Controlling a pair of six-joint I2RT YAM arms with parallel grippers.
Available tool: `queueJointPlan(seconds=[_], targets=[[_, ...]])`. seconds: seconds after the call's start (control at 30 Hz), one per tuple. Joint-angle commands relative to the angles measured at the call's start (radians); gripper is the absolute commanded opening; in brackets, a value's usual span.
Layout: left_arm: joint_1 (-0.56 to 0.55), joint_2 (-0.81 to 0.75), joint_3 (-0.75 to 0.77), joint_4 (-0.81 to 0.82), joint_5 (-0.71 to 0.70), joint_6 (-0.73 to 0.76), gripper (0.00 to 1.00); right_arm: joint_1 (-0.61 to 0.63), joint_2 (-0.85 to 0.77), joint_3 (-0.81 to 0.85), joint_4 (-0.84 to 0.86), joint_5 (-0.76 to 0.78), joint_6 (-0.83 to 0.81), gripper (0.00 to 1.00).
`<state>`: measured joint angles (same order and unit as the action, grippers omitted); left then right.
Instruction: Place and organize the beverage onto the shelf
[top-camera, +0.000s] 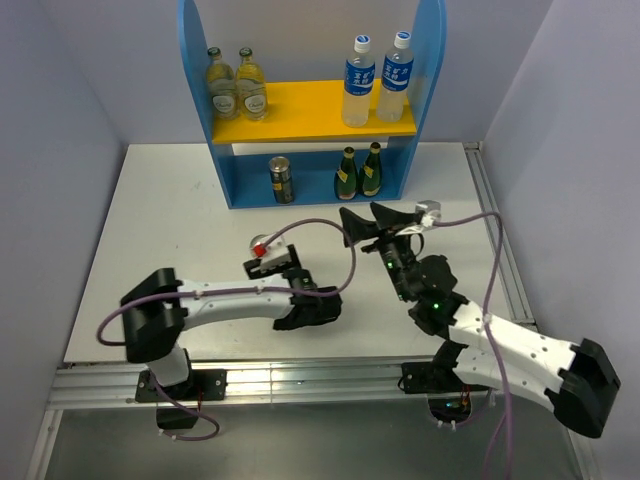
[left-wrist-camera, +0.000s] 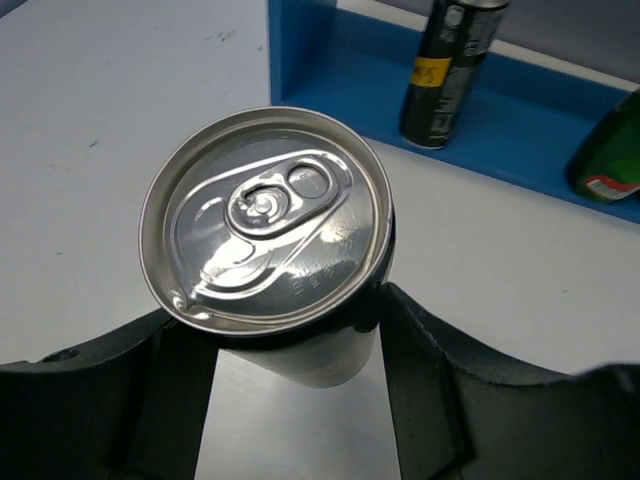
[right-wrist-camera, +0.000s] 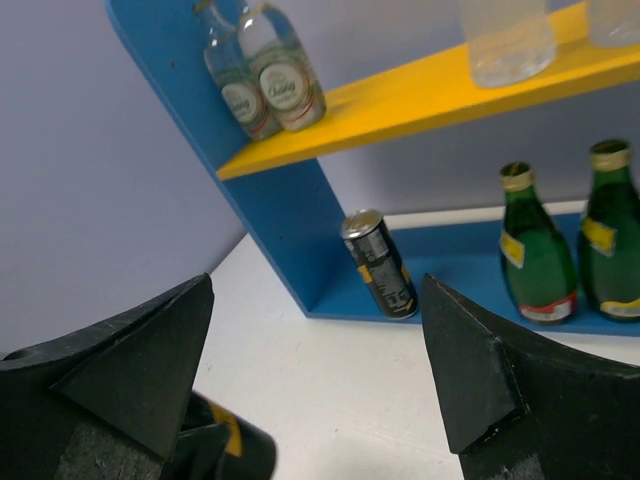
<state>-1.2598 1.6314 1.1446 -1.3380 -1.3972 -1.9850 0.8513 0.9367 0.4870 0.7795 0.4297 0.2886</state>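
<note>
Clamped between the fingers (left-wrist-camera: 430, 380) of the left end effector (left-wrist-camera: 282, 308): the can (left-wrist-camera: 265, 215), upright, long axis vertical, lid up, seen against the surface (left-wrist-camera: 90, 120) short of the shelf (top-camera: 300, 112). Cannot tell whether lifted or standing on its base.

Seen from above, shelf at 12 o'clock from the can, near but apart. On the lower level, a black can (top-camera: 282, 180) at the left and two green bottles (top-camera: 345, 172) at the right, with a bare gap between them at about 1 o'clock from the held can. On the upper board, two clear glass bottles (top-camera: 221, 85) at the left end and two water bottles (top-camera: 358, 80) at the right.

Likely next, as a judgement: carry forward and slightly right, keep upright, set down beside the black can. Left arm the nearer, being the one holding.

Right end effector (top-camera: 372, 215) spread wide, holding nothing, at 3 o'clock from the can, facing the shelf.

Only in the left wrist view: the pull-tab lid and both fingers against the can's sides; no upper board there. From above: the whole layout, but little of the held can. From the right wrist: the lower level side-on, with the gap plain.
</note>
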Motion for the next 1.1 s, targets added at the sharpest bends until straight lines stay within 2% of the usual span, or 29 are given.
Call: queueJointPlan(seconds=[0.0, 0.1, 0.2, 0.3, 0.37, 0.43, 0.5, 0.53, 0.57, 0.6, 0.63, 0.67, 0.7, 0.73, 0.77, 0.8, 0.83, 0.87, 0.93, 0.97, 1.07], targets=[[-0.001, 0.143, 0.164, -0.041, -0.296, 0.015, 0.00, 0.006, -0.149, -0.021, -0.129, 0.041, -0.034, 0.90], [0.011, 0.285, 0.314, -0.043, -0.289, 0.109, 0.00, 0.006, -0.219, -0.019, -0.212, 0.021, -0.051, 0.90], [0.013, 0.384, 0.440, -0.043, -0.258, 0.198, 0.00, 0.006, -0.227, 0.010, -0.278, -0.063, -0.069, 0.87], [0.013, 0.394, 0.498, -0.040, -0.211, 0.219, 0.00, 0.000, -0.155, 0.091, -0.351, -0.238, -0.019, 0.86], [0.011, 0.398, 0.520, -0.038, -0.198, 0.233, 0.00, 0.006, -0.151, 0.116, -0.329, -0.311, 0.114, 0.86], [0.011, 0.416, 0.529, -0.039, -0.178, 0.238, 0.00, 0.054, -0.174, 0.088, -0.244, -0.303, 0.176, 0.85], [0.004, 0.433, 0.532, -0.038, -0.154, 0.229, 0.00, 0.103, -0.194, 0.129, -0.278, -0.235, 0.178, 0.82], [-0.004, 0.426, 0.523, -0.036, -0.135, 0.192, 0.00, 0.145, -0.197, 0.148, -0.296, -0.221, 0.156, 0.79], [-0.009, 0.418, 0.503, -0.024, -0.125, 0.193, 0.00, 0.159, -0.200, 0.165, -0.315, -0.207, 0.149, 0.69], [-0.021, 0.412, 0.504, -0.004, -0.109, 0.210, 0.00, 0.170, -0.203, 0.197, -0.359, -0.186, 0.152, 0.63], [-0.023, 0.403, 0.504, 0.079, -0.055, 0.272, 0.00, 0.175, -0.202, 0.211, -0.374, -0.189, 0.164, 0.56], [-0.030, 0.384, 0.459, 0.194, -0.031, 0.379, 0.00, 0.175, -0.200, 0.223, -0.390, -0.189, 0.172, 0.33], [-0.035, 0.316, 0.401, 0.343, 0.004, 0.517, 0.00, 0.175, -0.202, 0.257, -0.445, -0.171, 0.181, 0.25], [-0.035, 0.264, 0.321, 0.795, 0.059, 0.848, 0.00, 0.184, -0.200, 0.281, -0.494, -0.131, 0.188, 0.24], [-0.026, 0.201, 0.105, 1.018, 0.261, 1.009, 0.00, 0.192, -0.194, 0.306, -0.543, -0.117, 0.193, 0.24], [0.015, 0.086, 0.001, 1.219, 0.341, 1.104, 0.00, 0.195, -0.181, 0.343, -0.606, -0.117, 0.189, 0.24], [0.034, 0.050, -0.084, 1.352, 0.378, 1.193, 0.00, 0.196, -0.174, 0.354, -0.624, -0.130, 0.188, 0.24], [0.062, 0.035, -0.136, 1.405, 0.398, 1.193, 0.00, 0.199, -0.170, 0.358, -0.637, -0.131, 0.184, 0.24], [0.100, 0.060, -0.093, 1.302, 0.385, 1.157, 0.00, 0.207, -0.183, 0.340, -0.635, -0.111, 0.175, 0.22], [0.137, 0.071, -0.076, 1.301, 0.380, 1.179, 0.00, 0.210, -0.208, 0.325, -0.628, -0.102, 0.170, 0.19], [0.206, 0.035, -0.147, 1.474, 0.461, 1.299, 0.00, 0.213, -0.249, 0.302, -0.635, -0.086, 0.121, 0.03]])
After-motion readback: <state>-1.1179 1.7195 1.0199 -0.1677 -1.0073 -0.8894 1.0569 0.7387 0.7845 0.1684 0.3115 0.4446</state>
